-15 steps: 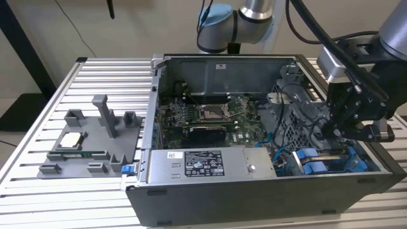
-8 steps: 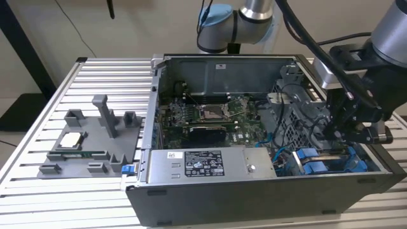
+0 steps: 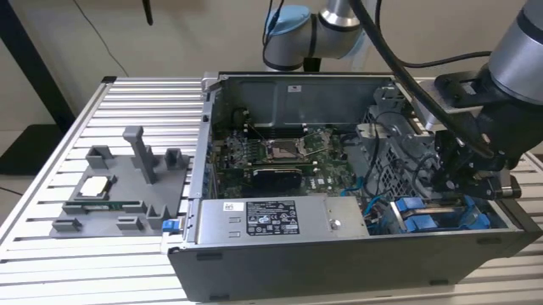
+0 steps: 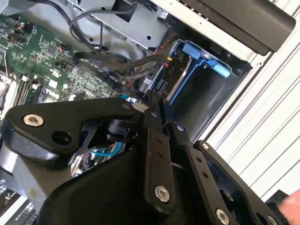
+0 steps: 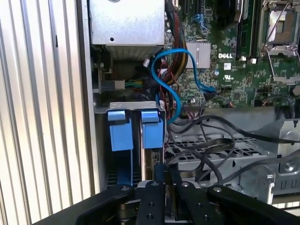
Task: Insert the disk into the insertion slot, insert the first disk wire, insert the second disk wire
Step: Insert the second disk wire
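The hand (image 3: 465,185) is seen lowered into the open computer case (image 3: 339,267) on the bench (image 3: 51,254), at the insertion slot (image 3: 441,216) with its blue rails, on the exterior view's right. In both wrist views its fingers (image 5: 154,187) are close together. Whether anything is gripped cannot be told. The disk (image 5: 151,161) is seen standing in the slot beside a blue cable (image 5: 164,79).

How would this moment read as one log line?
gripper: fingers close together, inside computer case | at insertion slot with blue rails | disk: unclear
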You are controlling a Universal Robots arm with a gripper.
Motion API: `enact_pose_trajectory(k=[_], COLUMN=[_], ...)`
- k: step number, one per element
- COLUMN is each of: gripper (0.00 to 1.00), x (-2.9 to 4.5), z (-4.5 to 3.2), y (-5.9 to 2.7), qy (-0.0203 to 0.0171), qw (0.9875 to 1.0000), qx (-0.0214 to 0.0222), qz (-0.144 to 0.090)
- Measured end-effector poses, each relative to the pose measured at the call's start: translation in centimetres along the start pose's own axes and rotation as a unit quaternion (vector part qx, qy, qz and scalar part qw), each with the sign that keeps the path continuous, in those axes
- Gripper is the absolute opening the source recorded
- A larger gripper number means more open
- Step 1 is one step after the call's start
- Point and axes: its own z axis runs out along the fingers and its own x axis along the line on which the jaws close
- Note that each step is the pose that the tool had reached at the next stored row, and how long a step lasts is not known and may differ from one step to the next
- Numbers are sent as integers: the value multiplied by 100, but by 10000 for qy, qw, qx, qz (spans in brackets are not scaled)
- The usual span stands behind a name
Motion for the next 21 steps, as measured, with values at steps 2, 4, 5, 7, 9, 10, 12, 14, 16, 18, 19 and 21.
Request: enact_pose_trajectory(k=[2, 4, 5, 7, 9, 10, 12, 14, 16, 18, 19, 21], gripper=[16, 16, 16, 16, 16, 16, 16, 16, 16, 16, 16, 16], x=[4, 9, 11, 15, 17, 18, 20, 23, 24, 26, 27, 28], z=[25, 55, 69, 90, 105, 114, 130, 148, 163, 174, 178, 186], y=[3, 6, 8, 2, -10, -17, -27, -34, -41, -44, -46, -49], qy=[1, 0, 0, -2, -1, -1, -1, 0, 0, 0, 1, 0], qw=[10000, 10000, 10000, 10000, 10000, 10000, 10000, 10000, 10000, 10000, 10000, 10000], qx=[18, 33, 43, 53, 56, 58, 62, 66, 69, 72, 73, 75], qz=[-3, -6, -7, -8, -9, -9, -10, -11, -12, -11, -12, -12])
